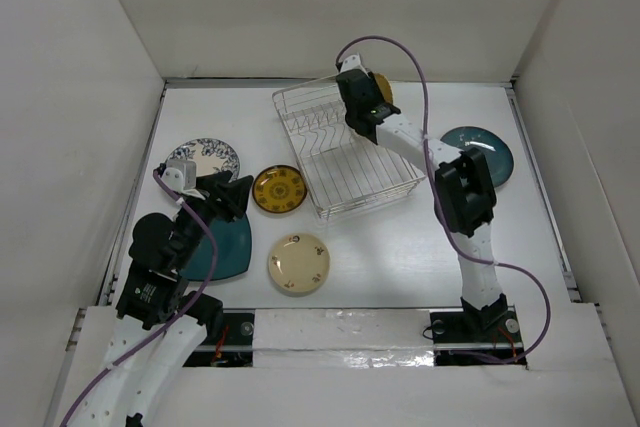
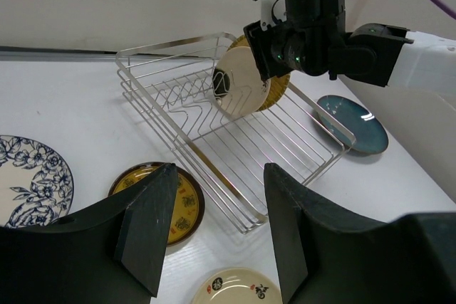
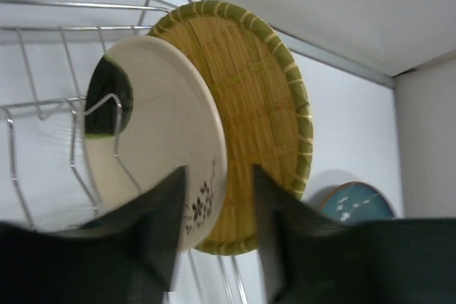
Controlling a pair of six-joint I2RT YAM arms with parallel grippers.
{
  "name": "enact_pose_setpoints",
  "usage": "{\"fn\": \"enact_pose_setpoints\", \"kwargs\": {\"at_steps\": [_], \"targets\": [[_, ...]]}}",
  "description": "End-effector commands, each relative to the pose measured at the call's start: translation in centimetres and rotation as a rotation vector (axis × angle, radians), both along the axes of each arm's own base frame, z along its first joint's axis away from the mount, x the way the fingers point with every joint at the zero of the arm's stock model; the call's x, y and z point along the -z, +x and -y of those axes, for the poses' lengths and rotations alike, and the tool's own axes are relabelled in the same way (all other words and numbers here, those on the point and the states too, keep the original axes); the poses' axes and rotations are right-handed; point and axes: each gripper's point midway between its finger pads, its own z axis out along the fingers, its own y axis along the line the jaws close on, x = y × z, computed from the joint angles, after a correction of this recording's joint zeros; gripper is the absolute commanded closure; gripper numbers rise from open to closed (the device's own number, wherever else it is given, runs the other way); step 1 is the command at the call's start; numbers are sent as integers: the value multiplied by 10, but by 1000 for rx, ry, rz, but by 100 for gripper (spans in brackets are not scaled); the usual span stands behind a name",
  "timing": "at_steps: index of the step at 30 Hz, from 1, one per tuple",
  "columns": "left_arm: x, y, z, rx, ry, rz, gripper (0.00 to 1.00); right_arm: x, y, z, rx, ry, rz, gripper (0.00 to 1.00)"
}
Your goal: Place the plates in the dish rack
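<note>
Now, mind the cream plate (image 3: 153,140) standing on edge at the far end of the dish rack (image 1: 350,172), propped against a wire prong, with the tan grid-patterned plate (image 3: 249,105) upright just behind it. Note the right gripper (image 3: 217,176) astride its upper side rim, jaws parted a little, a strip of tan plate showing between rim and one finger: by the look of it, gripping nothing.

Judge the step as letting go and backing out. Draw straight back along the plane of the plate, without twisting, so as not to drag the rim from its slot. Spread no wider than needed, for fear of nudging the tan neighbour. Look for a lean before leaving.

Further out, see the left gripper (image 2: 219,169) half open and empty, hanging by the squarish dark teal plate (image 1: 225,247). Find the yellow patterned plate (image 1: 278,189), the blue-white floral plate (image 1: 205,157) and a second cream plate (image 1: 298,263) lying flat close by on the table (image 1: 400,247). Find the round teal plate (image 1: 490,152) flat beyond the right arm.

Cannot tell which slot takes the plate's foot, hidden below the fingers. Cannot tell either whether the two racked plates touch. Expect trouble reading the dark teal plate, partly covered by the left arm.
</note>
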Motion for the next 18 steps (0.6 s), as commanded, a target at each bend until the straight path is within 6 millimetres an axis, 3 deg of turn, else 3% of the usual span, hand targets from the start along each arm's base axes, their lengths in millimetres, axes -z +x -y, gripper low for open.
{"fn": "enact_pose_setpoints", "kwargs": {"at_steps": [1, 5, 6, 8, 9, 10, 11, 12, 13, 14, 15, 16, 18], "targets": [[-16, -1, -2, -4, -7, 48, 52, -52, -5, -8, -25, 165, 85, 45], [-16, -2, -1, 2, -9, 51, 52, -85, -20, -6, -51, 299, 127, 36], [-16, -2, 0, 8, -8, 51, 52, -112, -32, -2, -52, 361, 175, 36], [-16, -3, 1, 15, -7, 54, 52, -108, -53, -9, -99, 414, 172, 55], [-17, -3, 2, 22, -7, 57, 53, -110, -68, -22, -126, 502, 176, 70], [-17, -4, 3, 25, -8, 58, 54, -108, -93, -32, -206, 565, 152, 100], [-19, -5, 3, 26, -9, 63, 57, -103, -110, -42, -256, 610, 125, 100], [-19, -6, 3, 32, -11, 65, 66, -97, -133, -64, -312, 687, 89, 100], [-20, -6, 3, 32, -10, 67, 71, -104, -158, -78, -398, 765, 62, 100], [-20, -6, 3, 32, -11, 69, 77, -64, -182, -85, -416, 776, -36, 100], [-22, -8, 3, 34, -15, 77, 89, -54, -203, -97, -438, 835, -93, 100], [-23, -9, 2, 32, -17, 77, 95, -39, -234, -116, -480, 846, -164, 100], [-25, -11, 1, 31, -23, 85, 100, -8, -274, -118, -440, 901, -259, 100]]}}
